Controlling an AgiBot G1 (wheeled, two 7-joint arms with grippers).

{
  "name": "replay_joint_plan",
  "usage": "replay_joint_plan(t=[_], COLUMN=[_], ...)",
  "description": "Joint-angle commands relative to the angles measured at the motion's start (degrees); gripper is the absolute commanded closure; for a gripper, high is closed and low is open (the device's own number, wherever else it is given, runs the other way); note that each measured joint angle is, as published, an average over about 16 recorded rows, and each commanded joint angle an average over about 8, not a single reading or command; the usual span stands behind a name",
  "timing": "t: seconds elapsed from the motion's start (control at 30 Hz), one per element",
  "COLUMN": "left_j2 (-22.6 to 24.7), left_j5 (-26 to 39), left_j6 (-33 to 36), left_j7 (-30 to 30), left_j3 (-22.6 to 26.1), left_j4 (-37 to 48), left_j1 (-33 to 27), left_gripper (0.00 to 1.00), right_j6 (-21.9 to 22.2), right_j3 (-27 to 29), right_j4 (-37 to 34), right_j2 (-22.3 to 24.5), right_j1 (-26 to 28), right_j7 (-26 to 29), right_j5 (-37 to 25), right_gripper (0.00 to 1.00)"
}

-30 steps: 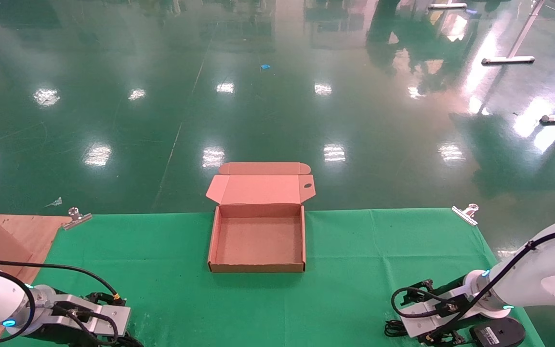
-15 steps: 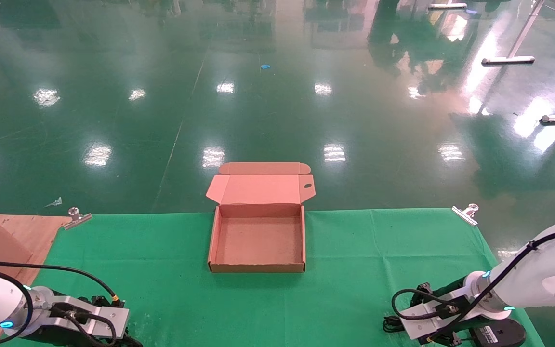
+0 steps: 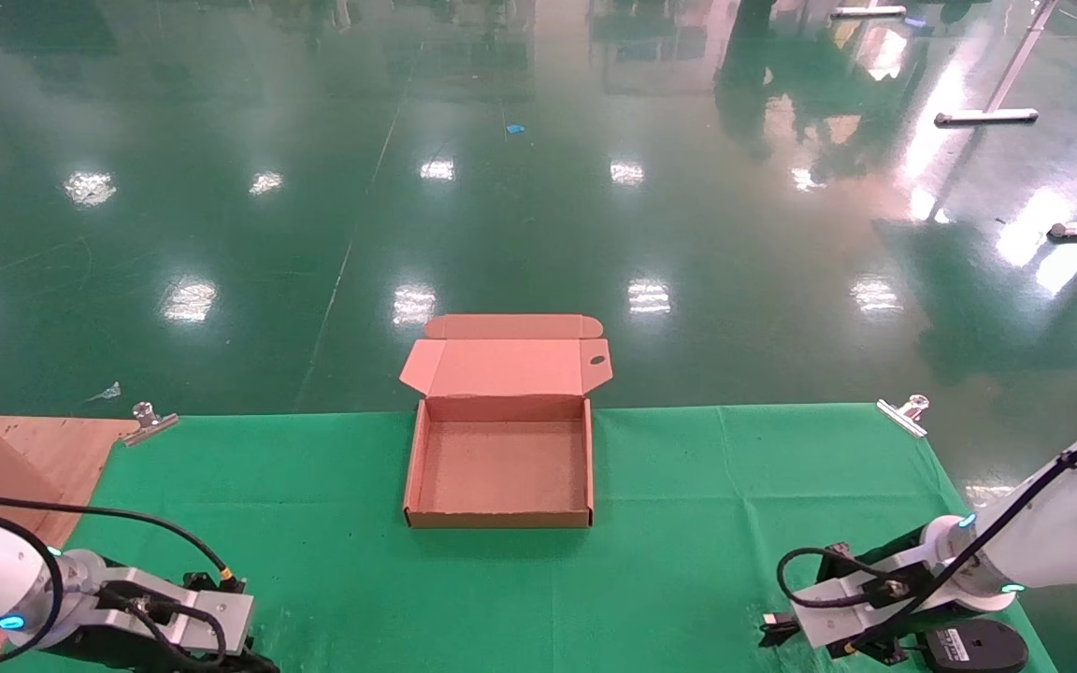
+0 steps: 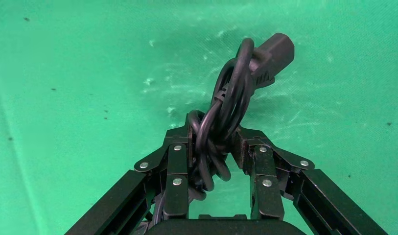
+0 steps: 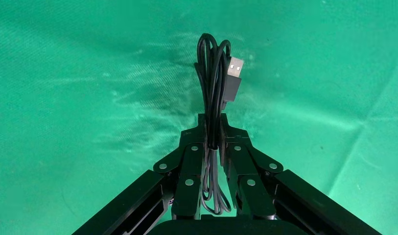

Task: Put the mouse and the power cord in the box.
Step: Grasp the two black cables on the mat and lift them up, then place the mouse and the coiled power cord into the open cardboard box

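The box [image 3: 498, 463] is seen open at the far-middle of the green cloth [image 3: 688, 523], lid folded back away from the robot, inside bare. Neither task item is in it yet. It lies fwd of both arms: fwd and to the right of the left gripper [image 4: 214, 142], fwd and to the left of the right gripper [image 5: 212, 134]. Both sit at the near edge, roughly equally far from it, so neither arm is clearly nearer.

Left gripper: fingers clamped on the power cord [image 4: 231, 98], pinched mid-bundle. The bundle's long axis runs out past the fingertips, plug end [image 4: 272, 54] leading. In the wrist view it appears still on the cloth, though that is a judgement. A carry fwd and inward to the box is what seems called for, w/ the bundle laid flat so it fits inside the walls.

Right gripper: fingers shut tight on the thin coiled cable [image 5: 211, 83] of the mouse [image 3: 973, 647], USB plug [image 5: 233, 73] sticking out past the tips. The mouse body itself is not gripped; it is seen label-up at the near right corner, just beside the gripper, apparently on the cloth. Risk judged: w/ only the cable held, the mouse would dangle and swing on any lift.
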Motion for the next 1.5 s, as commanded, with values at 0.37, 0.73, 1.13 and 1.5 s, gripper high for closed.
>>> replay_joint_plan(t=[0.37,0.73,1.13,1.5], left_j2=[0.94,4.0,9.41,12.18], left_j5=[1.4,1.37,-1.57,-1.9], left_j6=[7.99,13.79,7.86,7.04], left_j7=[0.67,0.54,-0.72,0.15], left_j3=[0.99,0.95,-1.3,-1.51], left_j4=[-1.94,-3.24,-3.7,-2.47], left_j1=[-8.87,-18.61,-25.67,-26.81], left_gripper=[1.0,1.0,1.0,1.0], right_j6=[-9.11,-15.15,-12.85,-12.52], right_j3=[2.68,4.06,5.49,3.75], right_j4=[1.94,3.96,6.47,12.99], right_j2=[3.09,0.55,-7.75,-8.77], right_j1=[8.61,17.7,24.29,22.82], right_j7=[-1.73,1.37,7.53,12.49], right_j5=[3.89,5.9,8.21,9.88], right_gripper=[1.0,1.0,1.0,1.0])
